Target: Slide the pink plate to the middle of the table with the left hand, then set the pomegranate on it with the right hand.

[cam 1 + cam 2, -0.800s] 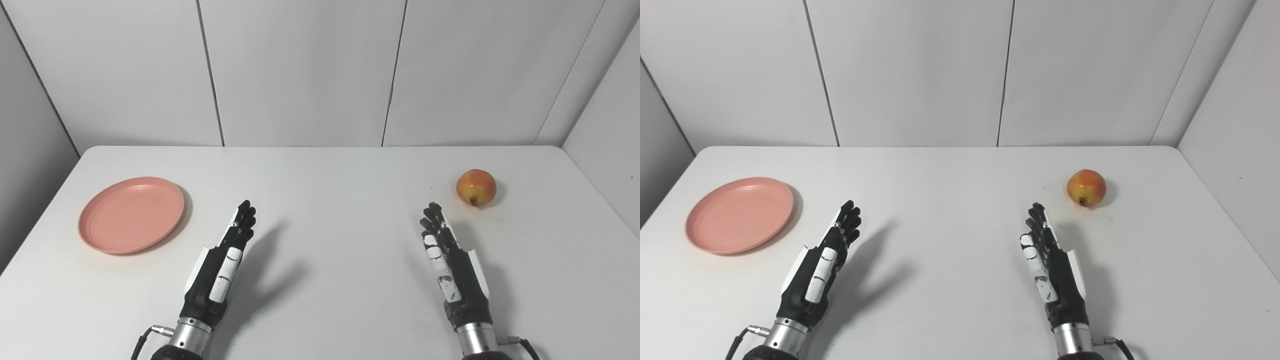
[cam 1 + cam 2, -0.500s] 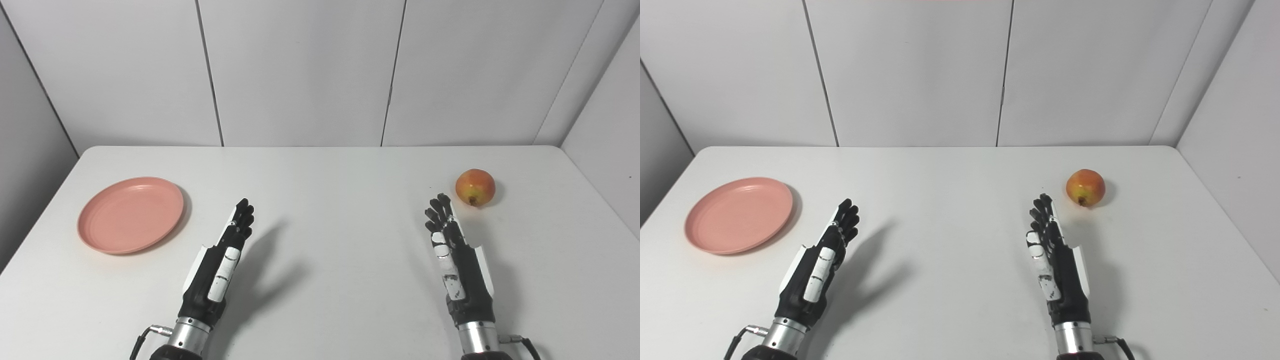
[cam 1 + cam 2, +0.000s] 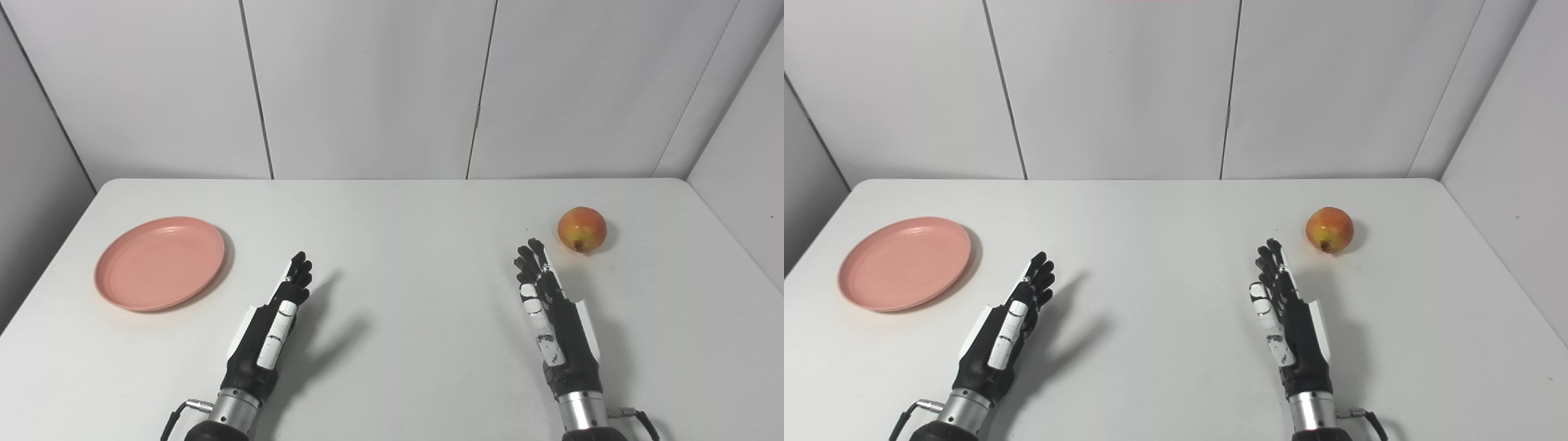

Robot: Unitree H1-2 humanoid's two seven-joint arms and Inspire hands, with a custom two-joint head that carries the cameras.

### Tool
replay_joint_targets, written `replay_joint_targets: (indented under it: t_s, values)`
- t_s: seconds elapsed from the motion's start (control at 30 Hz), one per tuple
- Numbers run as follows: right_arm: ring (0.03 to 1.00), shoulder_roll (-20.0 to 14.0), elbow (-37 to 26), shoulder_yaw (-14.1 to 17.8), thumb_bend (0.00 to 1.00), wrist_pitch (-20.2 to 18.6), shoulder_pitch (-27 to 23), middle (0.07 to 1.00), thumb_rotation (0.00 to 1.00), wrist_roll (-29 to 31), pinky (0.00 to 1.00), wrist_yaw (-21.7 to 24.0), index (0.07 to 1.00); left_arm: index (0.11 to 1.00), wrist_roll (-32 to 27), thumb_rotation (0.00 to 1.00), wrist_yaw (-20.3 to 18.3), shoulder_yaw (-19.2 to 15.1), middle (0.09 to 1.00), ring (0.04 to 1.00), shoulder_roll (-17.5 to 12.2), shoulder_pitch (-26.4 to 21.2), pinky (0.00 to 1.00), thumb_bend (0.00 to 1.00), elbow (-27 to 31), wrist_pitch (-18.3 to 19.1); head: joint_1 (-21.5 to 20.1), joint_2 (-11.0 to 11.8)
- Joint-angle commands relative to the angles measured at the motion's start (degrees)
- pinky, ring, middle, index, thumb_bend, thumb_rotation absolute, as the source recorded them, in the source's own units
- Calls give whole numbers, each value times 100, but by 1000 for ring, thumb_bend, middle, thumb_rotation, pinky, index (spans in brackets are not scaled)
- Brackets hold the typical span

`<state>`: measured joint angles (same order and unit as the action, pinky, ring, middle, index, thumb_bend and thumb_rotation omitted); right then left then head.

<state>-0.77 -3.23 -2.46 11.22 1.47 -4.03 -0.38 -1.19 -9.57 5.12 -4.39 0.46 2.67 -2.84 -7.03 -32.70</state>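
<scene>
— Pink plate point(image 3: 160, 263), does it hold anything?

— No. It sits bare on the left side of the white table point(image 3: 404, 245), near the left edge.

— Where is it relative to the left hand point(image 3: 272, 327)?

— Up and to the left of the fingertips, well apart, with bare tabletop between. That hand hangs edge-on over the near part of the table, fingers straight and close together, gripping nothing.

— And the pomegranate point(image 3: 582, 229)?

— On the right side of the table, just beyond and to the right of the right hand point(image 3: 551, 318). Its fingers point(image 3: 1268, 260) are extended and slightly spread, near the fruit but not touching it, holding nothing.

— Room to move?

— The middle of the table between the two hands lies open. The pomegranate rests some way in from the right edge and the back edge; grey wall panels point(image 3: 367, 86) stand behind.
</scene>
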Motion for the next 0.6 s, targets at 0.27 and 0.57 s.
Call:
replay_joint_targets:
  t_s: [0.27,0.57]
  values:
    - [935,-74,6,-80,579,-419,15,962,905,-194,962,58,959,1000,40,1000,13,33,1000,1000,12,3,1000,558,-19,-280,7,9]
    - [927,-207,53,-55,597,-575,17,942,890,-34,940,173,948,1000,246,1000,82,126,1000,1000,71,21,1000,596,-240,-643,863,301]
